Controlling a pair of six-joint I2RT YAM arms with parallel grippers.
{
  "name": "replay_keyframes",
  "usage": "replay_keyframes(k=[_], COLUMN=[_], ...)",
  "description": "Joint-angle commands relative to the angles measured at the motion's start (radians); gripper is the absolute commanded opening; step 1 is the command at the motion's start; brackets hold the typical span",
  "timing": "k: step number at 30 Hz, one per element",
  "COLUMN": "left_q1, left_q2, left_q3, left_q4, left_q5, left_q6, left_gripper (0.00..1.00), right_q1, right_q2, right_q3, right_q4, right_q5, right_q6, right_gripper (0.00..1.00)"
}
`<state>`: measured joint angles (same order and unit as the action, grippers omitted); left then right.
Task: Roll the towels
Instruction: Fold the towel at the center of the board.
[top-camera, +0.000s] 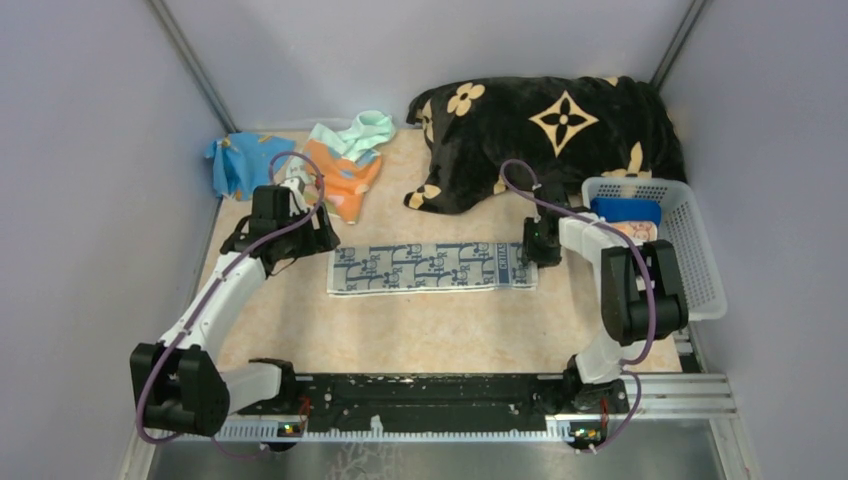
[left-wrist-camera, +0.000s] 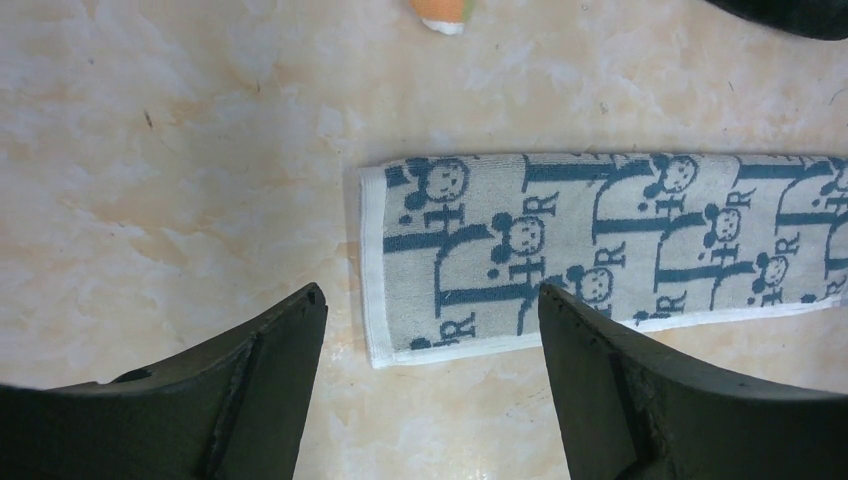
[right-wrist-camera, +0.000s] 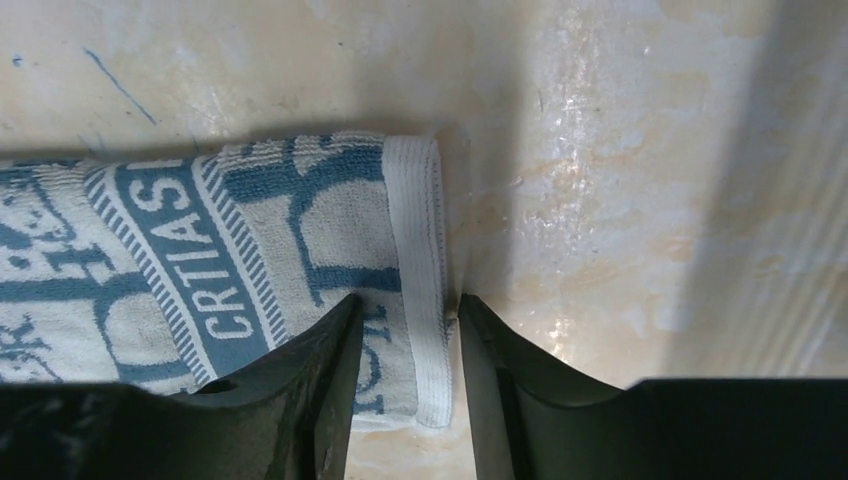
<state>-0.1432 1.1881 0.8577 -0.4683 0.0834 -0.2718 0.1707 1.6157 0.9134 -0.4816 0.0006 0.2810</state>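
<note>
- Top view: a grey-blue towel (top-camera: 430, 268), folded into a long narrow strip, lies flat across the tabletop (top-camera: 450, 330) between the two hands. The left hand (top-camera: 300, 240) hovers just off the strip's left end. The right hand (top-camera: 540, 250) sits at its right end.
- Beyond the left hand lie an orange towel (top-camera: 345, 182), a mint green towel (top-camera: 365, 130) and a blue cloth (top-camera: 235, 165), all in a loose heap. Beyond the right hand is a black blanket (top-camera: 555, 125), and close on its outer side a white basket (top-camera: 700, 290).
- Left wrist view: the left hand (left-wrist-camera: 432, 295) is spread wide and holds nothing. The strip's white-hemmed end lies flat just ahead of the fingertips (left-wrist-camera: 300, 320), with bare tabletop on the outer side.
- Right wrist view: the right hand (right-wrist-camera: 405, 305) is narrowed around the white end hem, one finger (right-wrist-camera: 330, 350) over the cloth and the other at its outer edge. Whether it is pinching the hem I cannot tell.
- My judgement is that the roll starts from this right end. Lifting only the hem, tucking it tight and turning it squarely along the strip should keep the long edges aligned.
- Room looks open along the strip and on its near side. The basket and blanket crowd the right hand, so its moves should stay low and inward.
</note>
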Motion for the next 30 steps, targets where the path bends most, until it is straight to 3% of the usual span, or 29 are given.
replay_keyframes(k=[1, 5, 9, 18, 22, 26, 30], left_q1=[0.004, 0.004, 0.004, 0.003, -0.007, -0.028, -0.032], left_q2=[-0.045, -0.068, -0.092, -0.141, -0.157, -0.158, -0.13], left_q3=[0.012, 0.012, -0.006, -0.077, -0.154, -0.223, -0.262], left_q4=[-0.002, 0.003, 0.008, 0.048, 0.106, 0.177, 0.235], left_q5=[0.013, 0.016, 0.054, 0.209, 0.274, 0.299, 0.325], left_q6=[0.047, 0.054, 0.045, -0.094, -0.163, -0.215, -0.246], left_gripper=[0.83, 0.83, 0.83, 0.83, 0.82, 0.82, 0.82], right_q1=[0.039, 0.068, 0.082, 0.079, 0.071, 0.095, 0.161], right_q2=[0.127, 0.179, 0.176, -0.039, -0.059, -0.062, -0.098], right_q3=[-0.013, -0.009, 0.013, 0.204, 0.28, 0.313, 0.317], right_q4=[-0.066, -0.086, -0.113, -0.254, -0.31, -0.356, -0.333], right_q5=[0.021, 0.041, 0.099, 0.502, 0.604, 0.615, 0.46], right_q6=[0.006, 0.008, 0.009, -0.005, -0.029, -0.04, -0.057], right_gripper=[0.37, 0.22, 0.0, 0.0, 0.0, 0.0, 0.0])
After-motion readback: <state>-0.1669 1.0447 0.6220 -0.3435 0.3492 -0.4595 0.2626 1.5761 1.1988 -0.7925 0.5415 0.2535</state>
